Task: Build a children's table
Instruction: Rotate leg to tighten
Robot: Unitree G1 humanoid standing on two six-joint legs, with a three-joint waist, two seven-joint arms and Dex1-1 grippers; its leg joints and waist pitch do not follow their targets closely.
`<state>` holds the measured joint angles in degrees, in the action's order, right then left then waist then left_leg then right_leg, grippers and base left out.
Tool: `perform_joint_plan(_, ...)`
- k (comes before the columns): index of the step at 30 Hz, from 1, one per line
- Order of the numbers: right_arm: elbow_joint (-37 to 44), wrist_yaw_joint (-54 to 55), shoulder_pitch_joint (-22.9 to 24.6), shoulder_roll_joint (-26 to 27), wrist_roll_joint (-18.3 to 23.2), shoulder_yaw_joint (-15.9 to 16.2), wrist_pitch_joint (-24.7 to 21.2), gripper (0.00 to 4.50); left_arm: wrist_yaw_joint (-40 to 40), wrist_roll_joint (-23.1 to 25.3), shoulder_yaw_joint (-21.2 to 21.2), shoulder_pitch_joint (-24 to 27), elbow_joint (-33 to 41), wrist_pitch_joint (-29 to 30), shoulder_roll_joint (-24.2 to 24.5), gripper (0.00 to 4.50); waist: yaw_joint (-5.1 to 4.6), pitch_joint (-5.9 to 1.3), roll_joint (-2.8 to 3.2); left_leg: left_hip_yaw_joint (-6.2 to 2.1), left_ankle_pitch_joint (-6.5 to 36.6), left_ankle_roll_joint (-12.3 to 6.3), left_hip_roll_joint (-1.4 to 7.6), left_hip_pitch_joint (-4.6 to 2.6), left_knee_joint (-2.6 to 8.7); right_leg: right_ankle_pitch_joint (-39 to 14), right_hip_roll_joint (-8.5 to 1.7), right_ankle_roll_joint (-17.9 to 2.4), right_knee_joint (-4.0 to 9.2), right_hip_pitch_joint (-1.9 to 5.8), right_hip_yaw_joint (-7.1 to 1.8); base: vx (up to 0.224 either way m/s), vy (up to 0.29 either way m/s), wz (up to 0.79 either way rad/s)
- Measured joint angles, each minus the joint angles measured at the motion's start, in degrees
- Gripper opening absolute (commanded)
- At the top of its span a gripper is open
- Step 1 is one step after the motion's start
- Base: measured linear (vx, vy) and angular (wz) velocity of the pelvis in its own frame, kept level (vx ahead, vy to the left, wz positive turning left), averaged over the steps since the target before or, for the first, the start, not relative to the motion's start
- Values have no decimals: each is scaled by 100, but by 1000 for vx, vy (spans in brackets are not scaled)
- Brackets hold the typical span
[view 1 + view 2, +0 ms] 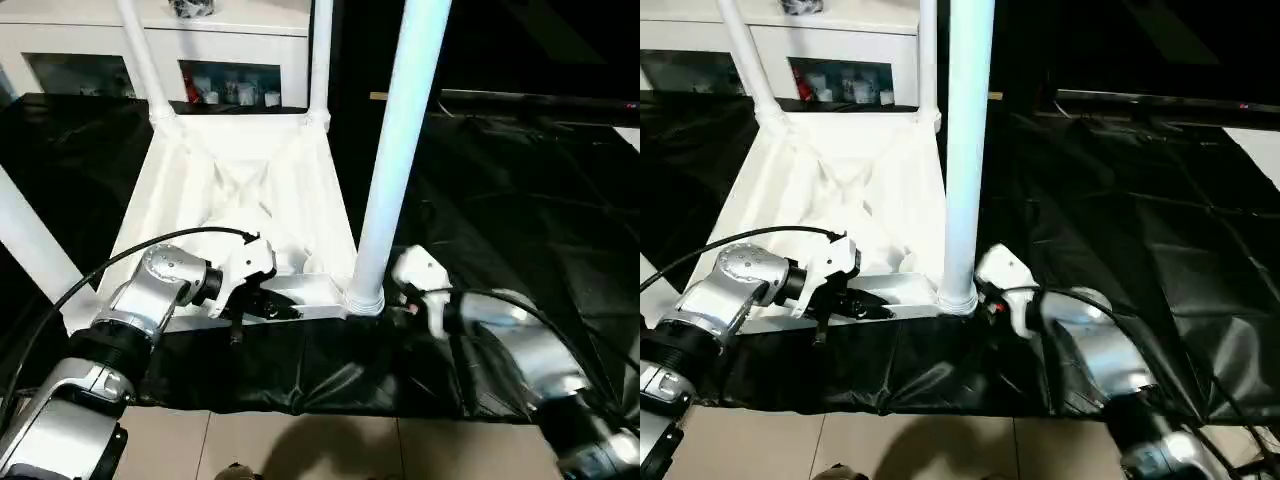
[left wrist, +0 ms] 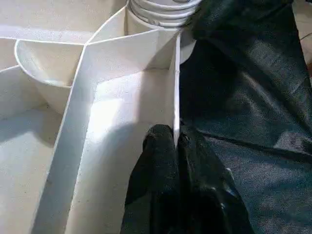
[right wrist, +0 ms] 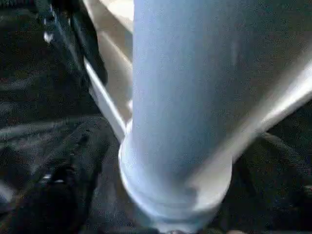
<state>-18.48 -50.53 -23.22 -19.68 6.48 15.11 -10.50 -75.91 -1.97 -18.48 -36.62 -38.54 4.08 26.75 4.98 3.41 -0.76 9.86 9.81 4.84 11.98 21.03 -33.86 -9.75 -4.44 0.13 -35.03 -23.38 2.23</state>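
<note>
The left gripper (image 2: 175, 141) is pinched on the near rim wall of the upturned tabletop (image 1: 240, 190) on the black sheet (image 1: 520, 200), while the right gripper (image 1: 405, 300), jaws apart and empty, sits beside the near-right leg (image 1: 400, 140), which could tilt in its socket if bumped.

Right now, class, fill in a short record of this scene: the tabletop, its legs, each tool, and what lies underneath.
tabletop: white tabletop lying upside down, ribbed underside up
legs: four white legs upright in the corner sockets; nearest right leg seated in its socket
left tool: left tool shut on the tabletop's near edge wall
right tool: right tool beside the base of the nearest right leg, open, not holding it
underneath: black sheet
background: white cabinet
</note>
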Motion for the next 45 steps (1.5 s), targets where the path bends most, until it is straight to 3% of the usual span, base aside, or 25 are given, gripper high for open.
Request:
perform_joint_plan(12, -469, -94, -71, 152, 20, -101, 239, 284, -7, 17, 18, 5, -1, 0, 3, 0, -15, 0, 0, 1, 0, 0, 0, -2, 0, 0, -1, 0, 0, 0, -2, 0, 0, 0)
perform_joint_plan(16, -584, 22, -88, 298, 57, -186, 224, 277, 31, 46, 67, 9, -15, 41, -7, 0, -37, 0, 0, 0, 0, 0, 0, -7, 0, 6, 0, -9, -1, 2, -1, 0, 0, 0)
perform_joint_plan(20, -665, 175, -86, 416, 76, -283, 213, 274, 125, 47, 92, 9, -30, 79, -78, 0, -120, 7, 14, -7, 0, 0, -2, -7, 0, 0, 0, 1, 1, 2, -3, 0, 0, 0)
perform_joint_plan(25, -693, 630, -40, 576, 57, -484, 121, 274, 508, 114, 153, -41, -46, 315, -372, 0, -155, 9, 43, -12, 0, 0, -7, -8, -1, -2, -4, 4, 7, 6, -7, 0, 0, 0)
perform_joint_plan(29, -783, 1791, 9, 1066, -147, -859, 68, 274, 1233, 313, 246, -84, -55, 625, -829, 0, -188, -6, 58, -12, 0, 0, -9, -24, 8, -9, -4, 16, 8, 17, -6, 0, 0, 0)
perform_joint_plan(34, -1415, 3380, -381, 1636, -410, -1271, 134, 274, 2279, 512, 314, -190, -83, 1094, -1480, 0, -258, -16, 82, -21, 1, -1, -24, -65, 24, -21, -23, 35, 41, 46, 3, 0, 0, 0)
perform_joint_plan(36, -1778, 3701, -554, 1766, -429, -1375, 371, 274, 2515, 556, 357, -243, -183, 1113, -1610, 0, -294, -26, 101, -21, 2, -1, -37, -63, 67, -21, -32, 35, 102, 58, 11, 0, 0, 0)
perform_joint_plan(37, -1830, 3757, -577, 1783, -430, -1382, 427, 329, 2547, 557, 357, -246, -183, 1112, -1618, 0, -303, -26, 98, -20, 1, -2, -51, -61, 88, -21, -42, 35, 122, 56, 13, 0, 0, 0)
perform_joint_plan(38, -1858, 3771, -577, 1809, -429, -1424, 495, 343, 2549, 557, 357, -253, -174, 1112, -1621, 0, -308, -24, 92, -20, 1, -2, -67, -57, 101, -21, -55, 35, 133, 55, 11, 0, 0, 0)
perform_joint_plan(40, -1859, 3754, -572, 1851, -378, -1454, 567, 343, 2545, 558, 357, -253, -157, 1100, -1621, 0, -318, -22, 88, -18, 1, -3, -91, -50, 103, -21, -76, 35, 132, 44, 8, 0, 0, 0)
perform_joint_plan(42, -1770, 3435, -512, 1761, -361, -1465, 590, 381, 2378, 561, 355, -222, -80, 1061, -1546, 0, -319, -22, 88, -17, -8, -18, -100, -31, 104, -20, -84, 35, 136, 31, 4, 0, 0, 0)
perform_joint_plan(45, -1644, 2962, -421, 1666, -356, -1465, 612, 391, 2230, 561, 369, -212, -36, 1032, -1463, 0, -331, -22, 88, -15, -16, -31, -98, -5, 105, -13, -84, 30, 134, 21, 4, 0, 0, 0)
